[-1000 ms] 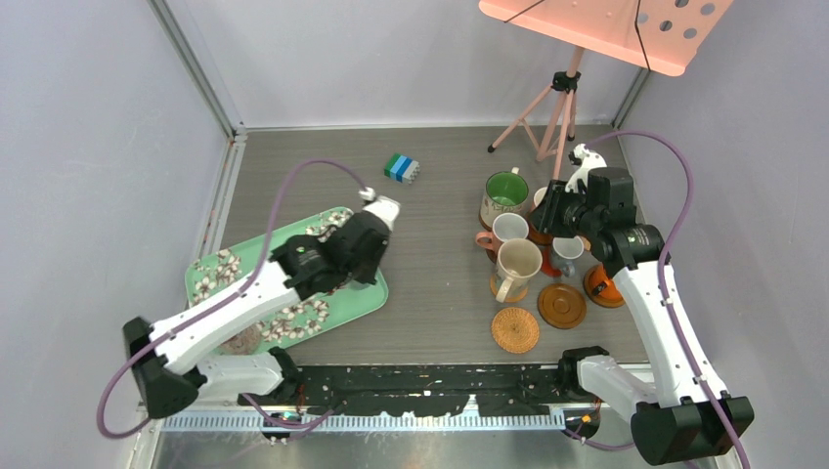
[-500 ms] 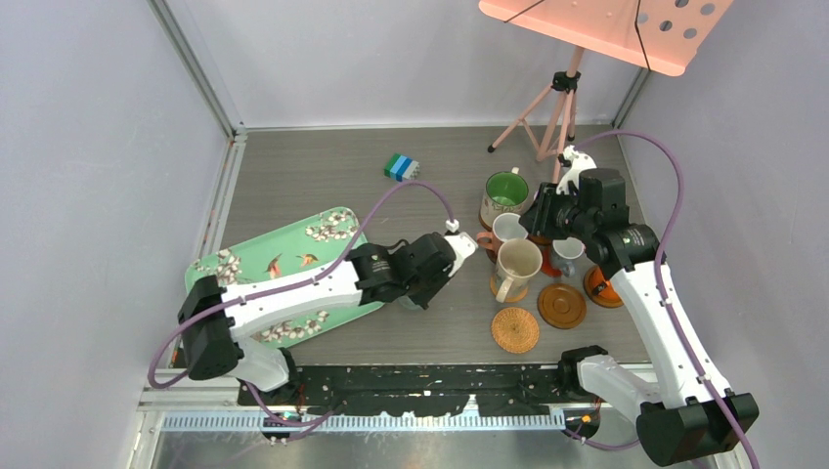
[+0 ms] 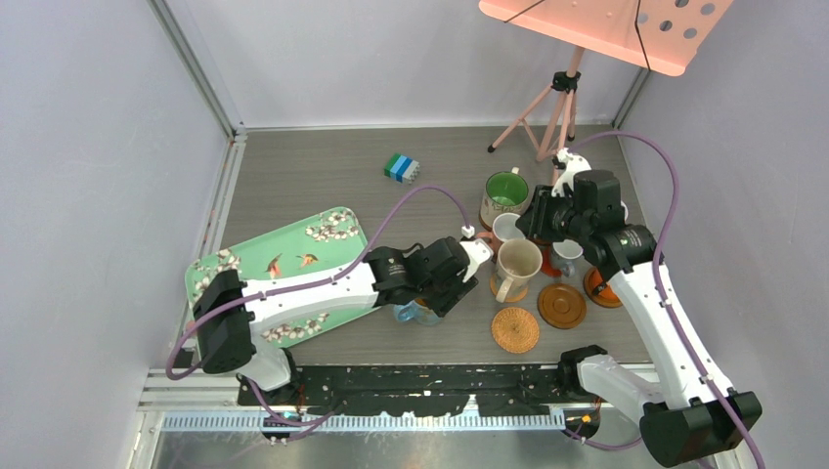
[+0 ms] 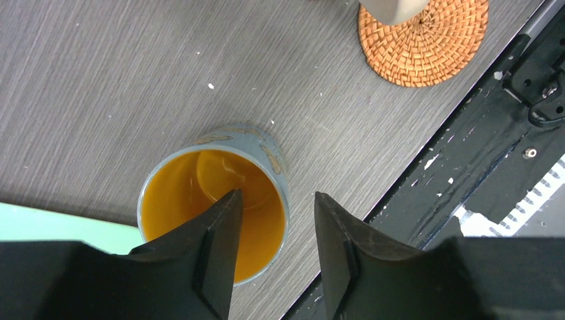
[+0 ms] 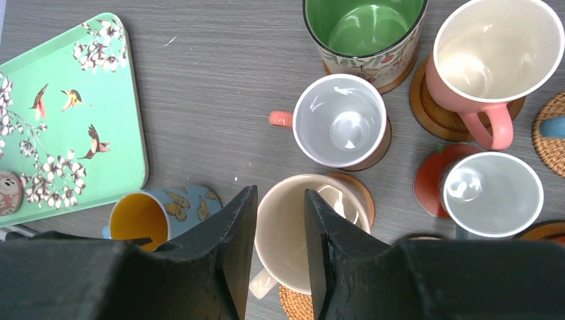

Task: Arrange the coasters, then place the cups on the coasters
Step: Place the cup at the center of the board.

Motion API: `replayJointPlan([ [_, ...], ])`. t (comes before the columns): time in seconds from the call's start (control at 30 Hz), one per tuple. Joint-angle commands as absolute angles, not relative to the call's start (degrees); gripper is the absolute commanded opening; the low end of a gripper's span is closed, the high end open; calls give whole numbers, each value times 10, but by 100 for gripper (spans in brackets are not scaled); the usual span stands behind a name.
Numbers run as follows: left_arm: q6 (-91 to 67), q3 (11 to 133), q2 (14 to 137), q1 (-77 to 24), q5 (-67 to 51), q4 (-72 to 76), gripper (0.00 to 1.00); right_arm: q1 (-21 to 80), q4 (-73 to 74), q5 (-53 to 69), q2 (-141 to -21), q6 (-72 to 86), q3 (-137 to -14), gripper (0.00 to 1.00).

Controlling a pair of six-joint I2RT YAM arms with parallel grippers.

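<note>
The left pincer [image 4: 273, 250] stands part open, its two black fingers straddling the near wall of a light blue butterfly-patterned mug with an orange inside [image 4: 213, 200], not clamped on it. That mug stands upright on the grey wood-grain counter [image 4: 100, 80], just beside the mint-green floral tray [image 3: 283, 259] and near the round woven wicker coaster [image 4: 423, 40]. The right pincer [image 5: 274, 233] hangs part open above the cream mug [image 5: 300, 233], holding nothing. Beyond the cream mug, the green-inside mug [image 5: 363, 30] sits on a wooden coaster.
</note>
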State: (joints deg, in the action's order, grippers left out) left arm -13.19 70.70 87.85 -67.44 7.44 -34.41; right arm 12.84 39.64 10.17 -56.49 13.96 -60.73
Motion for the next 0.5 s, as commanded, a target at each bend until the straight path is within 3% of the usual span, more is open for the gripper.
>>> replayJointPlan([
  [0.0, -142, 740, 848, -674, 89, -334, 53, 150, 403, 82, -544, 153, -617, 39],
  [0.13, -152, 758, 797, -651, 118, -371, 63, 199, 404, 65, -540, 172, -616, 39],
  [0.33, -141, 747, 688, -552, 132, -416, 70, 340, 391, 24, -544, 235, -600, 39],
  [0.47, -93, 715, 594, -495, 190, -425, 83, 432, 371, -14, -555, 280, -580, 39],
])
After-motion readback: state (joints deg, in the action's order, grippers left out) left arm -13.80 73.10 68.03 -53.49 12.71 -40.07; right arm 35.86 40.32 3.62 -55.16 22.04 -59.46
